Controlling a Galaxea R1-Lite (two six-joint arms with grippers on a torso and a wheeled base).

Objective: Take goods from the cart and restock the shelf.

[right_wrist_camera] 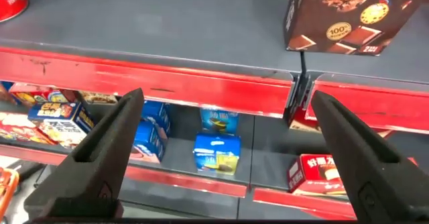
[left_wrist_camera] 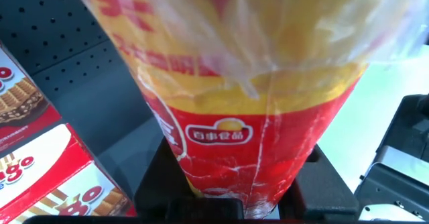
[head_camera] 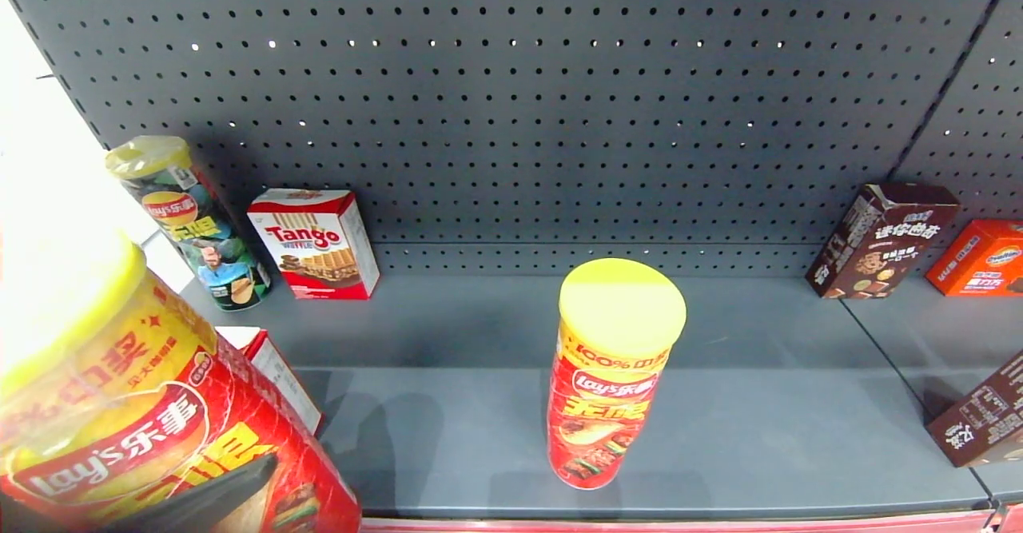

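Restocking part-way done. The standing crisp canister (head_camera: 611,381), red with a yellow lid, is upright near the front middle of the grey shelf (head_camera: 783,421), apart from the other goods, and is judged already placed. The held crisp canister (head_camera: 136,405), of the same kind, is clamped low on its body by the left gripper (left_wrist_camera: 234,200) at the shelf's left front, near a wafer box (head_camera: 276,369), and is not yet set down. The right gripper (right_wrist_camera: 228,157) hangs out in front of the red shelf lip (right_wrist_camera: 167,76), jaws spread wide and empty. Bare shelf between the standing crisp canister and the chocolate box (head_camera: 879,241) suggests further trips remain.
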